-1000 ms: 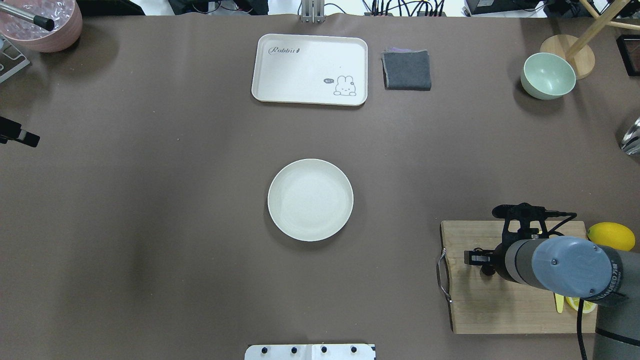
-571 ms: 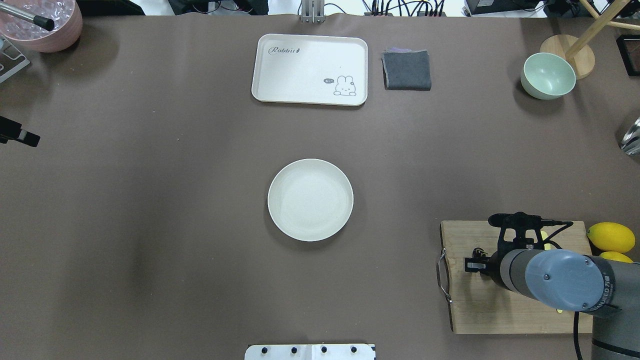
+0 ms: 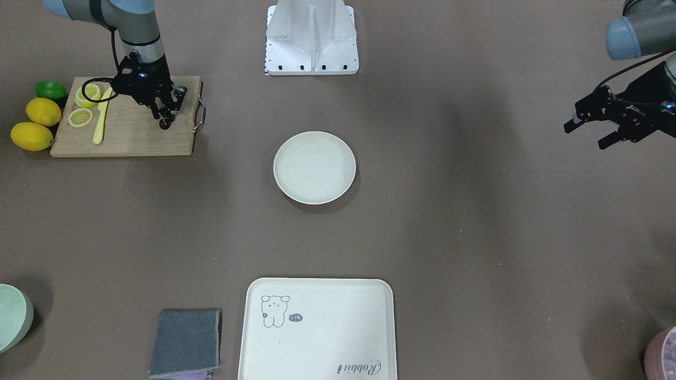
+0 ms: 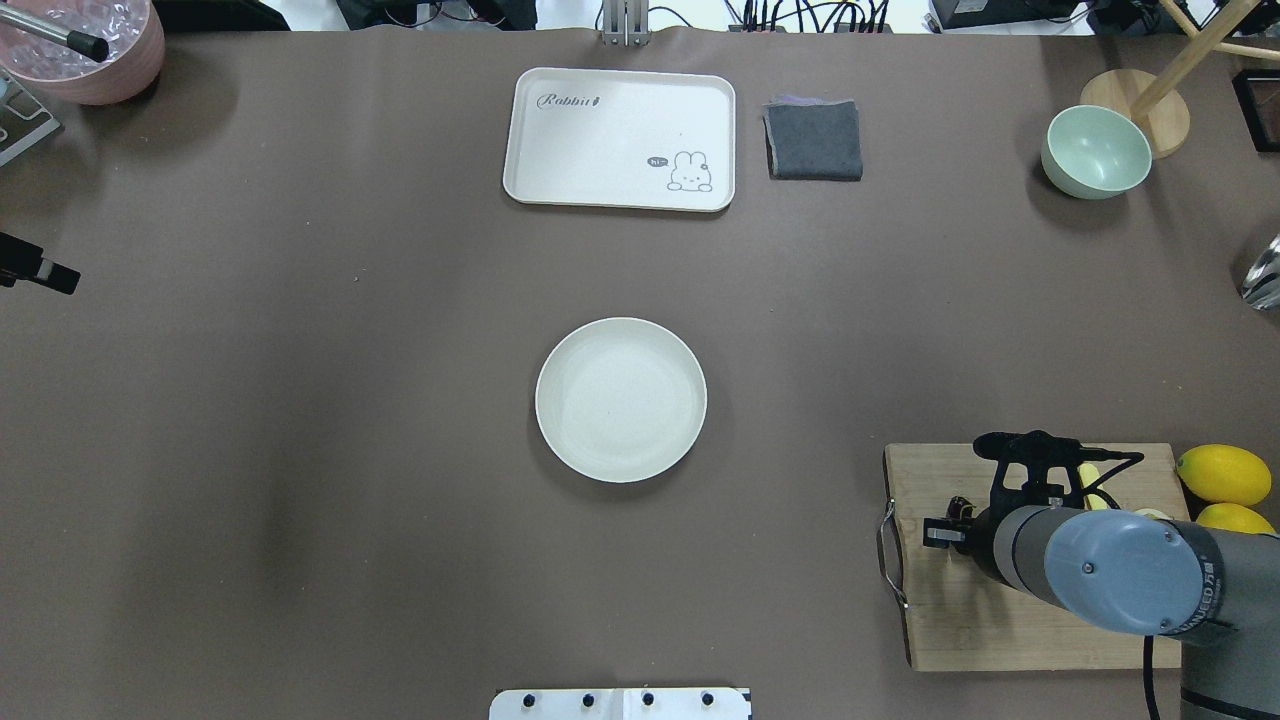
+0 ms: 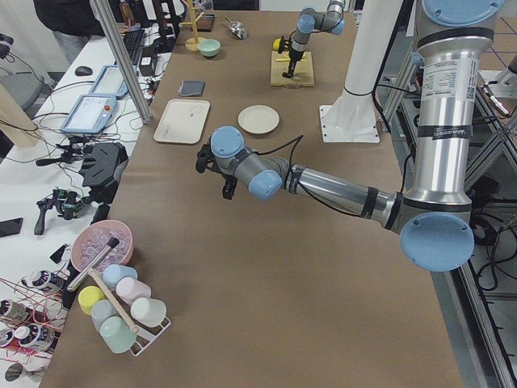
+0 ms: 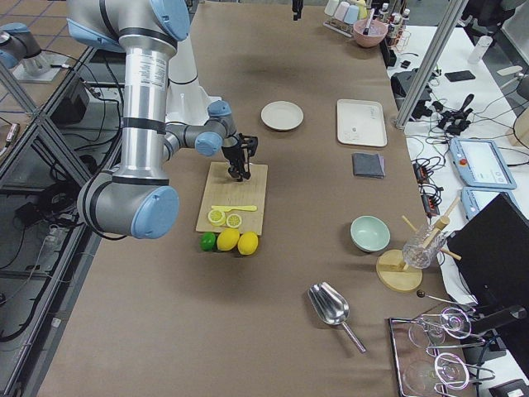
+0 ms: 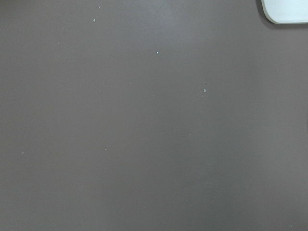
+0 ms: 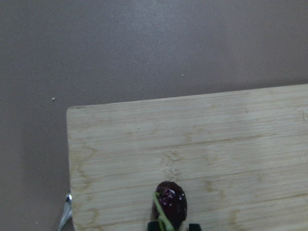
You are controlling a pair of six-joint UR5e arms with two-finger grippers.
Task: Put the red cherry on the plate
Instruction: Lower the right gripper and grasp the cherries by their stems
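The right jaws are closing around the red cherry (image 8: 171,204). In the right wrist view a dark fingertip stands at each side of the maroon fruit, and its pale green stem runs down between them. The left jaws are spread apart with nothing between them, above the brown tabletop (image 4: 300,400) far out on the robot's left side. Their wrist camera sees only that brown surface and a pale rounded corner at its upper right edge.

The cherry is over a wooden cutting board (image 8: 192,134), toward the end that carries a metal handle (image 3: 200,113). Whether it rests on the wood or hangs just clear of it cannot be told. At the board's other end lie two lemon slices (image 3: 80,117) and a yellow knife (image 3: 100,124). Just off that end, on the tabletop, sit two whole lemons (image 3: 33,136) and a lime (image 3: 51,89).

The plate (image 3: 314,168) lies at the middle of the tabletop, well apart from the board and the cherry. Beyond it, on the side away from the robot, is a cream tray with a rabbit drawing (image 3: 317,327), with a folded grey cloth (image 3: 185,342) just beside it. A pale green bowl (image 4: 1096,152) stands further toward the robot's right.
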